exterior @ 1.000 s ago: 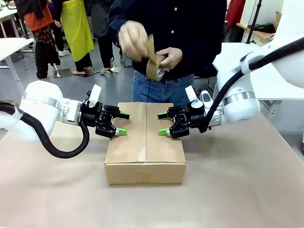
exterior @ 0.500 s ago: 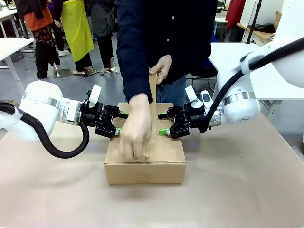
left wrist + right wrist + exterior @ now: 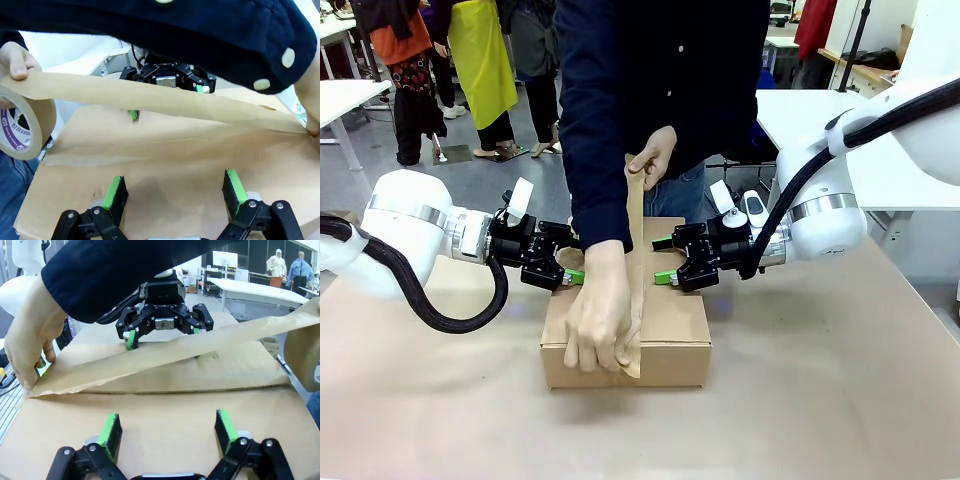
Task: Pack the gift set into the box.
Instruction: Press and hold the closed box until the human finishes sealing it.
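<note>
Plain brown corrugated cardboard box, flaps closed, between left gripper and right gripper, both spread, pressing its top. Person's hand, a moment ago on the lid, now anchoring brown tape strip over near edge; sealing underway.

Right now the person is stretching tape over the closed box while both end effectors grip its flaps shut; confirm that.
Not quite. The left end effector and right end effector are open over the box, gripping nothing, as both wrist views show. The person is stretching the tape.
</note>
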Action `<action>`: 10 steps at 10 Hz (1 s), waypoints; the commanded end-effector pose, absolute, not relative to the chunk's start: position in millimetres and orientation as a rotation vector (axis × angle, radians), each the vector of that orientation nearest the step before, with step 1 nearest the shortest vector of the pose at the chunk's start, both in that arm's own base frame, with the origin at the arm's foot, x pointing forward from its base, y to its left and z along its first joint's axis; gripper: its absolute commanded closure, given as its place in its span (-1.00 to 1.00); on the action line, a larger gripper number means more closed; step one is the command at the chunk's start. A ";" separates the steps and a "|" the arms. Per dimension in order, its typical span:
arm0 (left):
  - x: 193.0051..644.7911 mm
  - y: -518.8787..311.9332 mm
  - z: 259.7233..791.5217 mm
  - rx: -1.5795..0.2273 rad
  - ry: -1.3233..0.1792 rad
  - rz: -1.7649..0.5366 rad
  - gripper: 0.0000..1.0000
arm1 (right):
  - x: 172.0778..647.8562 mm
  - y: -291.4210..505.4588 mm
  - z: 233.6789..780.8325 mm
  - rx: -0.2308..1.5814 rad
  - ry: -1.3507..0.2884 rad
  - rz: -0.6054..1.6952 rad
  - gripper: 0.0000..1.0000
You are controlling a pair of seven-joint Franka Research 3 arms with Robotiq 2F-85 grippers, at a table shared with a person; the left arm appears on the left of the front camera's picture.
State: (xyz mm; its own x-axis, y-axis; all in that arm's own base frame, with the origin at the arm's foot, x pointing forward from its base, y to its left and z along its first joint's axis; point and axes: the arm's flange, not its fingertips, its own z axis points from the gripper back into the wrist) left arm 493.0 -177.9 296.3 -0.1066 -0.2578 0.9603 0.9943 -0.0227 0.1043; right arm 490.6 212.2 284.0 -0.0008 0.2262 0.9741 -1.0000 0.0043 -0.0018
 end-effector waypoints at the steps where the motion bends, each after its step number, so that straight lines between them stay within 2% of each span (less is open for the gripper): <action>1: 491.7 -177.1 293.0 -0.968 -1.098 -1.423 -1.00 | 488.5 211.9 281.3 1.027 -1.060 1.307 -1.00; 10: 491.7 -177.1 293.0 -0.968 -1.098 -1.423 -1.00 | 488.5 211.9 281.3 1.027 -1.060 1.307 -1.00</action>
State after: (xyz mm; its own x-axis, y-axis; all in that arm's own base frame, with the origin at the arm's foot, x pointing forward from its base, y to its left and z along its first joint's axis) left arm 493.1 -177.9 296.3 -0.1066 -0.2578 0.9603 0.9943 -0.0226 0.1043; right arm 490.7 211.9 284.0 -0.0008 0.2263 0.9741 -1.0000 0.0048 -0.0019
